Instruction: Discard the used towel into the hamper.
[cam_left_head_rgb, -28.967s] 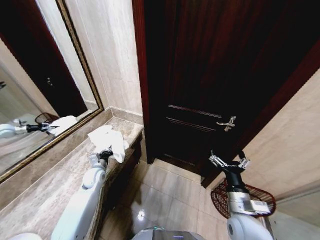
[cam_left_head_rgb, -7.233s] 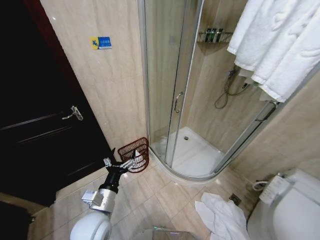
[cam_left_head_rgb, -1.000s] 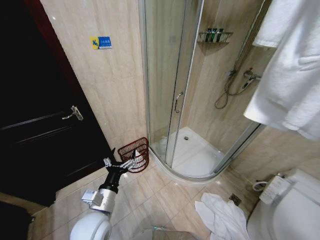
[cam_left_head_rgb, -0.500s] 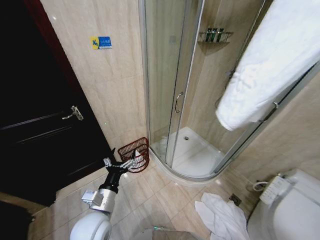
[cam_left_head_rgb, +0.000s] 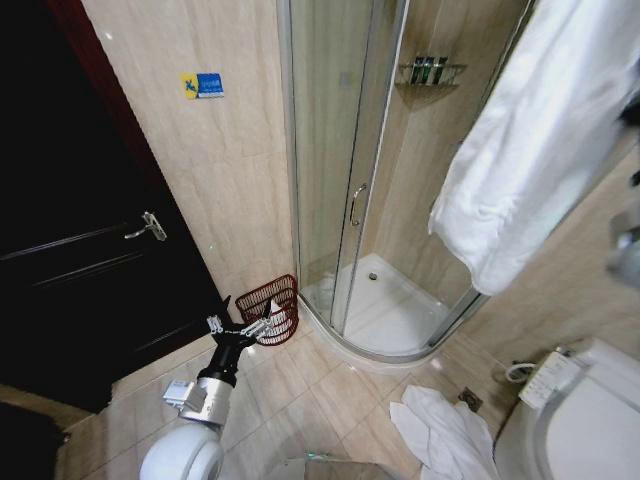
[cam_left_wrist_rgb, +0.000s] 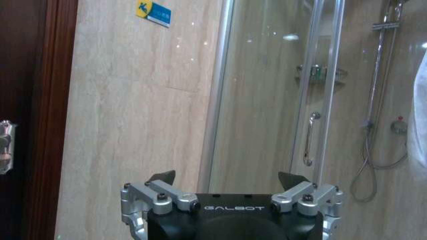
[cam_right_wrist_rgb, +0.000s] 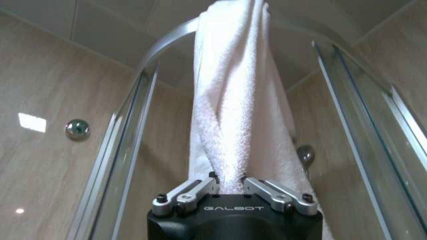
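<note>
A large white towel hangs in the air at the upper right of the head view, in front of the shower. In the right wrist view my right gripper is shut on a bunched fold of this towel, which rises away from the fingers. The reddish-brown wire hamper sits on the floor against the wall, between the dark door and the shower glass. My left gripper is held open just in front of the hamper, with nothing between its fingers.
A glass shower enclosure fills the middle. The dark door is on the left. A second white towel lies crumpled on the tiled floor beside the toilet.
The held towel has swung left and lower in the head view, now covering more of the shower's right side. The left arm has moved since the first picture, but the hamper has not.
</note>
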